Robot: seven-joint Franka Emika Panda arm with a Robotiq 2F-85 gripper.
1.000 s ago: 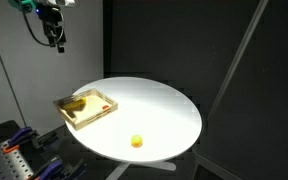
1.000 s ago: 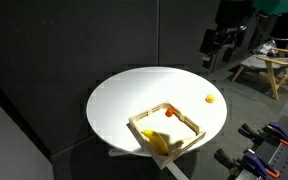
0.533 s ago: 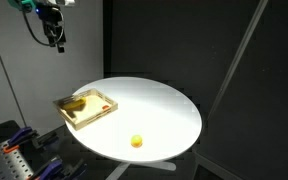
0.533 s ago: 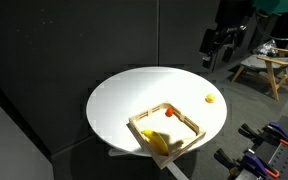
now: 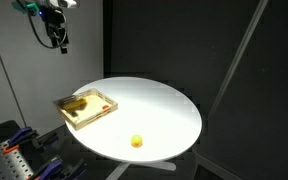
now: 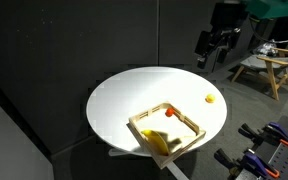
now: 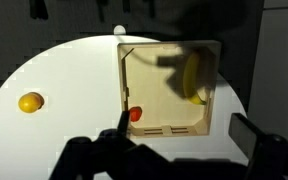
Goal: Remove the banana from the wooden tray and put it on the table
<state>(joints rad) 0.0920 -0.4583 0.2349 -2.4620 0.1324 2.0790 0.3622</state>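
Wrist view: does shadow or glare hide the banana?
Wrist view: a dark shadow crosses the wooden tray and covers part of the banana, yet recognisable; the table glares white. In an exterior view the banana is also partly shadowed, and tiny.

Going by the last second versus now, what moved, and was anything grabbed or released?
The claw, open and empty, shifted slightly leftward in an exterior view, staying high beside the table. It took hold of nothing and released nothing. As before, the banana lies in the wooden tray and the yellow ball sits on the table.
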